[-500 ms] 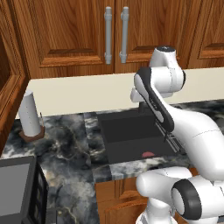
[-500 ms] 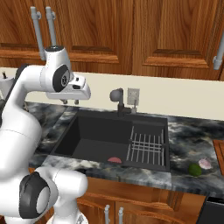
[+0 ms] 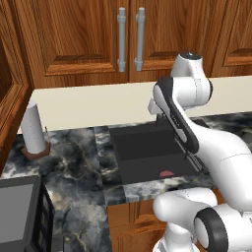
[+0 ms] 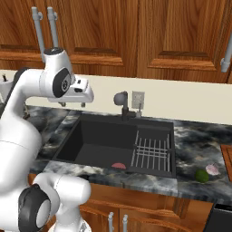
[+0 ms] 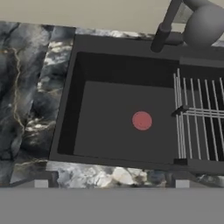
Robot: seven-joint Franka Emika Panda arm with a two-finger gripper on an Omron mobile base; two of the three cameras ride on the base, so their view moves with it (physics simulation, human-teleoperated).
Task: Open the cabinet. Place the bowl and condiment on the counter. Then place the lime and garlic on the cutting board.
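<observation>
The cabinet (image 3: 93, 39) hangs above the counter (image 3: 74, 162) with both doors shut, and its grey bar handles (image 3: 130, 38) meet at the middle. My gripper (image 4: 72, 105) hovers over the left part of the sink, well below the handles. It is open, and its fingertips (image 5: 41, 183) stand wide apart with nothing between them. The lime (image 4: 202, 176) and the garlic (image 4: 211, 169) lie side by side on the counter (image 4: 199, 136) right of the sink. A corner of the cutting board (image 4: 228, 156) shows at the right edge. The bowl and condiment are out of view.
The dark sink (image 5: 122, 118) has a red drain plug (image 5: 141, 120), a wire rack (image 4: 154, 154) on its right side and a faucet (image 4: 121, 100) behind it. A white paper-towel roll (image 3: 34, 129) stands far left. A dark appliance (image 3: 19, 211) sits at the counter's near left.
The hand has shifted only slightly over the sink. The cabinet doors and the things on the counter have not moved.
</observation>
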